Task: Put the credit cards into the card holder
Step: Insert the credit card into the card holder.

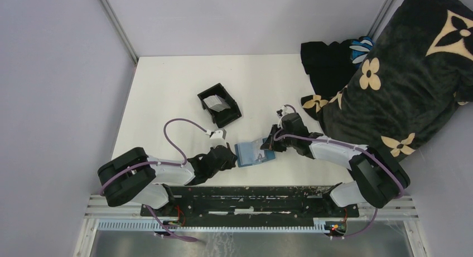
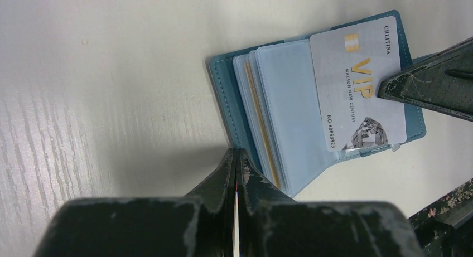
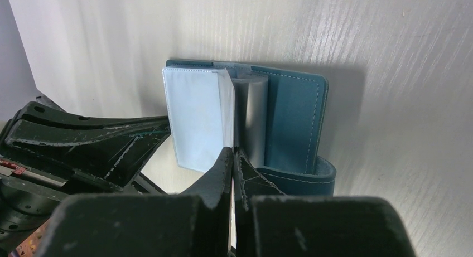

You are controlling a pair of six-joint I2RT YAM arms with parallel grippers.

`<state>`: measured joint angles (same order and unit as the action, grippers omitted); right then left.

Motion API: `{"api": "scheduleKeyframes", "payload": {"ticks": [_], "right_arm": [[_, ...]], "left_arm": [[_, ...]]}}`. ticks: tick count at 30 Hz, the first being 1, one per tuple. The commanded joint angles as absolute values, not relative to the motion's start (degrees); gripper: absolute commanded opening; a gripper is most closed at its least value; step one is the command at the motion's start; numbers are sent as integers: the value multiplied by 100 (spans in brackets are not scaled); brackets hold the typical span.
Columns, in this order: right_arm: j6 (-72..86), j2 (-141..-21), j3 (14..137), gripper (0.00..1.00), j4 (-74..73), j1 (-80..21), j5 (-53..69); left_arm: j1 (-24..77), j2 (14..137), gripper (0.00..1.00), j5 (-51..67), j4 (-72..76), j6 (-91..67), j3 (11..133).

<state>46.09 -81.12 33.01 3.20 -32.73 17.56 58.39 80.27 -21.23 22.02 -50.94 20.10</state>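
Note:
The teal-blue card holder [image 1: 252, 154] lies open on the white table between my two grippers. In the left wrist view its cover [image 2: 223, 95] and clear leaves face up, and a silver VIP credit card [image 2: 346, 84] lies flat across the right half. My left gripper [image 2: 237, 154] is shut, its tips on the cover's near corner [image 1: 233, 155]. My right gripper [image 1: 271, 147] is shut too. One of its fingers [image 2: 429, 84] touches the card's right edge. In the right wrist view the shut tips [image 3: 233, 151] meet the pale leaves beside the teal cover [image 3: 293, 117]. The card's print is hidden there.
A black open-topped box [image 1: 219, 105] stands behind the card holder, with a pale card [image 1: 213, 102] inside. A dark flowered blanket [image 1: 401, 84] fills the right side. Grey walls close the left and the back. A metal rail [image 1: 251, 195] runs along the near edge.

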Motion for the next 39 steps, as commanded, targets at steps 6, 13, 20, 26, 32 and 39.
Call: {"api": "scheduleKeyframes", "payload": {"ticks": [6, 13, 20, 26, 32, 39], "right_arm": [[4782, -8070, 3201, 1, 315, -3668, 1215], [4900, -7962, 3156, 1, 189, -3926, 718], [4932, -7799, 3086, 1, 6, -4050, 363], [4981, -7766, 3050, 1, -59, -4179, 140], [4984, -7639, 3116, 1, -271, -4337, -149], [4984, -7627, 3152, 1, -383, -4447, -280]], "left_arm": [[5998, 8228, 3, -2162, 2065, -5141, 2098], [6072, 8246, 3, -2222, 2042, -5172, 2073], [6142, 8284, 3, -2250, 2039, -5203, 2070], [6200, 8288, 3, -2294, 1971, -5221, 2108], [6248, 8286, 3, -2329, 1945, -5221, 2117], [6310, 8326, 3, -2347, 1934, -5231, 2170]]}}
